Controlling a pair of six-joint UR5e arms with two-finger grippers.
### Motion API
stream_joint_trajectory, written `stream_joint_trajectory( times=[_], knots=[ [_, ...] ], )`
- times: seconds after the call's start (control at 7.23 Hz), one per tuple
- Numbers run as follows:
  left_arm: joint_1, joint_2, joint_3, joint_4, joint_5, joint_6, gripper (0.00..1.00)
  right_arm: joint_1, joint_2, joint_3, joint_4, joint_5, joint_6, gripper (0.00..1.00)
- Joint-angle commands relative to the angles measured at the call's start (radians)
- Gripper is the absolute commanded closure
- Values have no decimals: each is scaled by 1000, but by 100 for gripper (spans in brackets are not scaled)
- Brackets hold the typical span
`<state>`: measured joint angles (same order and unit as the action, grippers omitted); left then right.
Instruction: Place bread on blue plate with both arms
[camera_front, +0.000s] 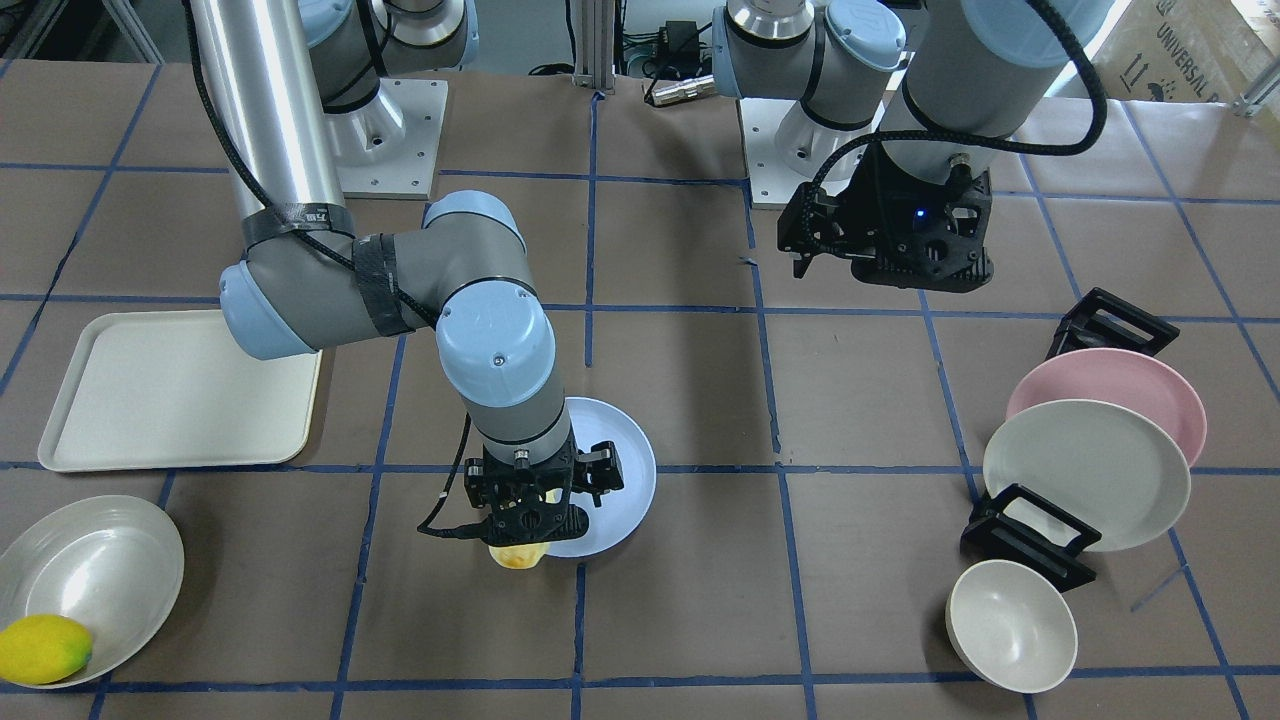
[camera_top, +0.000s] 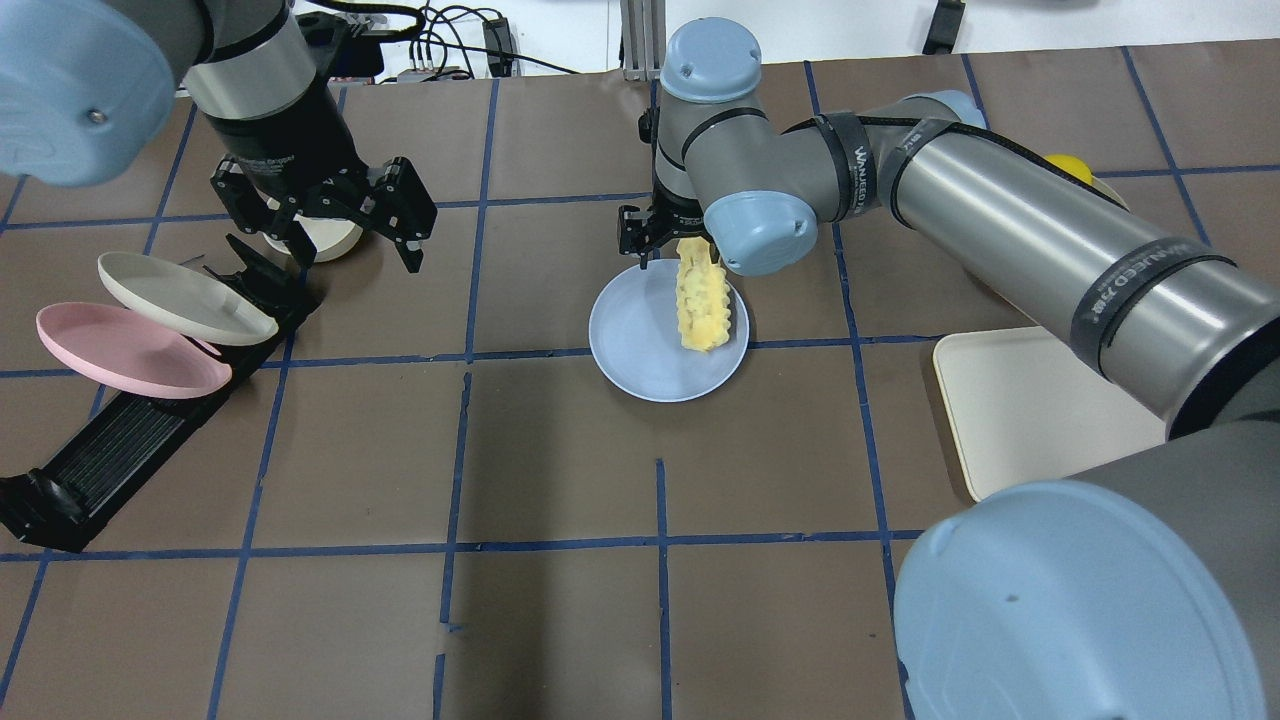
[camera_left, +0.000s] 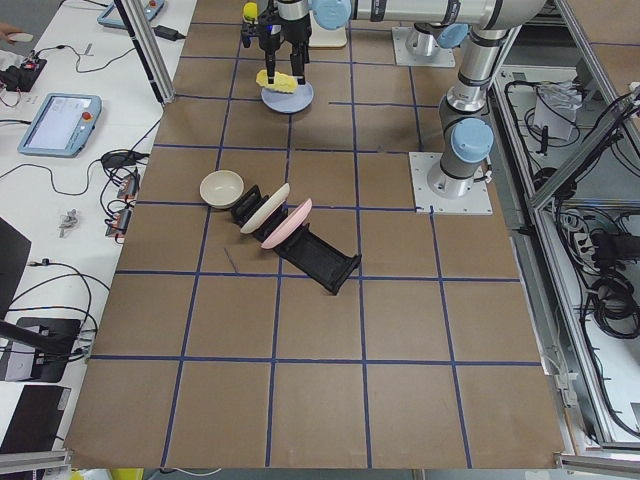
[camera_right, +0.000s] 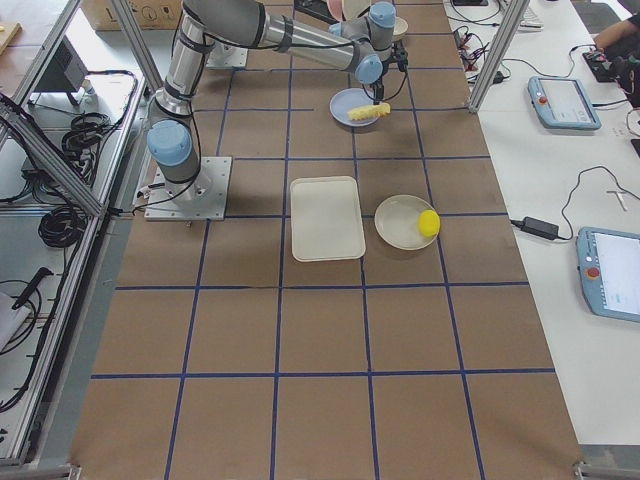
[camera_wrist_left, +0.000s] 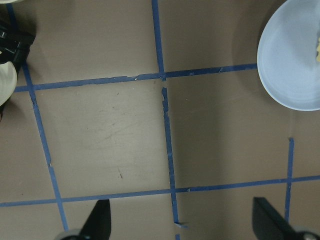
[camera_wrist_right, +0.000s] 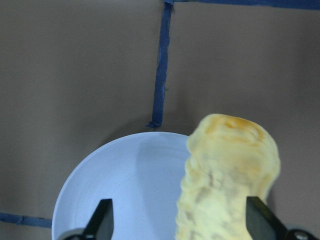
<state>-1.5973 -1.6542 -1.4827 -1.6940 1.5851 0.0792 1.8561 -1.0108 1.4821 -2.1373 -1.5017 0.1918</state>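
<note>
The bread (camera_top: 703, 300) lies on the right part of the blue plate (camera_top: 635, 340), its far end over the rim. That end shows in the front view (camera_front: 517, 555). My right gripper (camera_front: 535, 500) stands over this end, open. In the right wrist view its fingers (camera_wrist_right: 102, 220) sit wide on either side of the bread (camera_wrist_right: 230, 165), with the plate (camera_wrist_right: 125, 185) below. My left gripper (camera_top: 320, 235) hangs open and empty above the table to the left. Its wrist view shows bare table and the plate's edge (camera_wrist_left: 290, 65).
A dish rack (camera_top: 130, 440) holds a pink plate (camera_front: 1105, 385) and an off-white plate (camera_front: 1085, 470). A small bowl (camera_front: 1010, 625) stands beside it. A cream tray (camera_front: 180, 390) and a bowl (camera_front: 100, 560) with a lemon (camera_front: 45, 648) are on my right side.
</note>
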Motion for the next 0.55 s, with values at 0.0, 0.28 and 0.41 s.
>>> stream_joint_trajectory(
  times=[0.0,0.28,0.41],
  knots=[
    [-3,5,10,8,1,14,0,-9,-3,-13,-7,-5,-20,0],
    [-1,17,-8,45,3,-4,0,-73,-17,-9,-48,-14,-304,0],
    [-3,16,-7,47,-3,-3,0,-124,-20,-6,-109,-12,-445,0]
  ],
)
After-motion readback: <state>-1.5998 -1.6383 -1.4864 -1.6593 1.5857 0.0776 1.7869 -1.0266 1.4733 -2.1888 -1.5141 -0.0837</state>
